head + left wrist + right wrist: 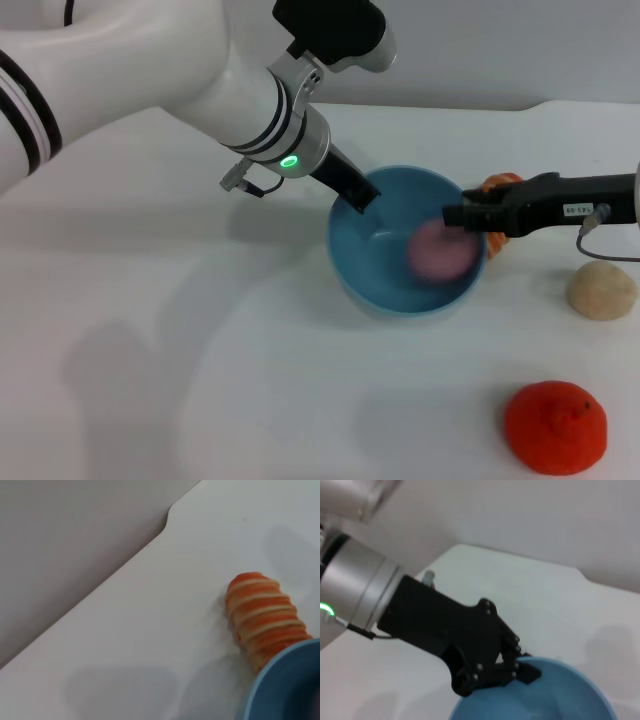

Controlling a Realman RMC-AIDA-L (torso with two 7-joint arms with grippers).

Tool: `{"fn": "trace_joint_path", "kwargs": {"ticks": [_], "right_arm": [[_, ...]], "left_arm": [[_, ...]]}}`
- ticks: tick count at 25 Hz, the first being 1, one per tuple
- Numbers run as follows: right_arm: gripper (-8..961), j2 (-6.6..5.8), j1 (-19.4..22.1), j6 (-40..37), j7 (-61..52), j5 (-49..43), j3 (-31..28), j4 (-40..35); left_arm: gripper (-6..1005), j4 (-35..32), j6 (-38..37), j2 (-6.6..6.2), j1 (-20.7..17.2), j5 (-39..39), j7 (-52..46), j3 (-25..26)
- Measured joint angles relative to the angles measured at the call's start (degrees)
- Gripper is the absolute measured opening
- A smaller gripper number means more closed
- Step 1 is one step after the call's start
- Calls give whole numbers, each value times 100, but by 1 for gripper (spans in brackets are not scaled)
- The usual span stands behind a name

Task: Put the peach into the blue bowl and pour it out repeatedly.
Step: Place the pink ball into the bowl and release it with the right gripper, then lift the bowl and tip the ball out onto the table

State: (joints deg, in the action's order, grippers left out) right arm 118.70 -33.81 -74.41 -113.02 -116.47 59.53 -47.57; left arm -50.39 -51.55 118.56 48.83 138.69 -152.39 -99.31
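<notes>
Leftmost, the left gripper (pixel 358 193) reaches down from the upper left and meets the blue bowl (pixel 352 262) at its far-left rim. Seen from the right wrist camera, its black fingers (pixel 522 671) are closed on that rim, one tip lying just over the edge (pixel 555 690) of the bowl. The bowl is held upright above the white table (pixel 200 380), near the middle of the head view.

Inside the bowl, toward its right side, is the peach (pixel 442 250), a soft pink round shape. It is well apart from the left gripper's fingers, across the bowl from them.

Coming in from the right, the right gripper (pixel 455 215) stretches level over the bowl's right rim, its tip just above the peach and very near it. Whether its fingers are spread or closed cannot be told, nor whether they touch the peach.

Behind the bowl's right edge, partly hidden by the right gripper, lies an orange ridged roll (pixel 262 617), touching or just beside the bowl's outer wall. Farther right rests a beige lump (pixel 602 290), and nearer the front right an orange-red bumpy fruit (pixel 555 427), both well apart from the bowl.
</notes>
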Motion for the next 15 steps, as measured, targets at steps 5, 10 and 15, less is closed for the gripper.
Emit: {"fn": "trace_joint_path", "kwargs": {"ticks": [5, 10, 15], "right_arm": [[402, -28, 321, 66, 407, 464, -390, -158], [510, 1, 730, 126, 910, 693, -1349, -255], [510, -12, 1351, 207, 2285, 1847, -2197, 528]], "left_arm": [[-1, 12, 14, 0, -66, -6, -2, 0], [-1, -19, 210, 0, -134, 2, -4, -71], [-1, -100, 461, -7, -118, 216, -7, -226]]}}
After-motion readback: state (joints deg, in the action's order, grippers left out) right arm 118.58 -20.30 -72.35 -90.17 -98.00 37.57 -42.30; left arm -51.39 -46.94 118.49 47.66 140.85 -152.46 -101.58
